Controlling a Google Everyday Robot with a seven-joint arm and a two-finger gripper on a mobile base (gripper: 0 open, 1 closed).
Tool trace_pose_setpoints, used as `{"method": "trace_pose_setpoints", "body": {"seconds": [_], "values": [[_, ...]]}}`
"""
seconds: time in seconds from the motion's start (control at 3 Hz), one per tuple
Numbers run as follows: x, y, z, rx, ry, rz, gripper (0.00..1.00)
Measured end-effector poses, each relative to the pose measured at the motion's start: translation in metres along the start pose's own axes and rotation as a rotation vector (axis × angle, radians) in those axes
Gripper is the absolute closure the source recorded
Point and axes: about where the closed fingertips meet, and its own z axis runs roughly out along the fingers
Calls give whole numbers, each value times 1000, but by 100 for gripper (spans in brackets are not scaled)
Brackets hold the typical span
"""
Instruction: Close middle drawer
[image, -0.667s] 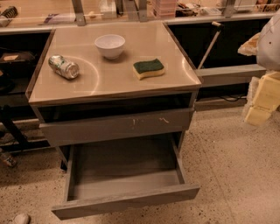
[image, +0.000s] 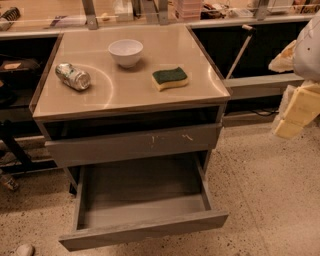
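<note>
The middle drawer (image: 142, 200) is a wide, shallow grey box pulled far out of the cabinet, with a plain flat front (image: 145, 231) and a bare grey floor. Above it sits the grey drawer front with white scuff marks (image: 132, 144), which stands slightly out from the cabinet. My gripper (image: 295, 110), pale yellow under the white arm (image: 307, 45), hangs at the right edge of the view. It is to the right of the cabinet, higher than the cabinet top, and touches nothing.
On the cabinet top (image: 100, 95) are a white bowl (image: 125, 52), a crushed can (image: 73, 76) and a green-and-yellow sponge (image: 170, 78). Dark shelving runs behind and to both sides. A stick (image: 239, 50) leans at the back right. Speckled floor (image: 265, 190) surrounds the drawer.
</note>
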Motion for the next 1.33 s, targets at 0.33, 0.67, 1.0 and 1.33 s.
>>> {"method": "trace_pose_setpoints", "body": {"seconds": [0.33,0.67,1.0,1.33], "values": [[0,0,0,0,0,0,42],[0,0,0,0,0,0,65],[0,0,0,0,0,0,88],[0,0,0,0,0,0,100]]}}
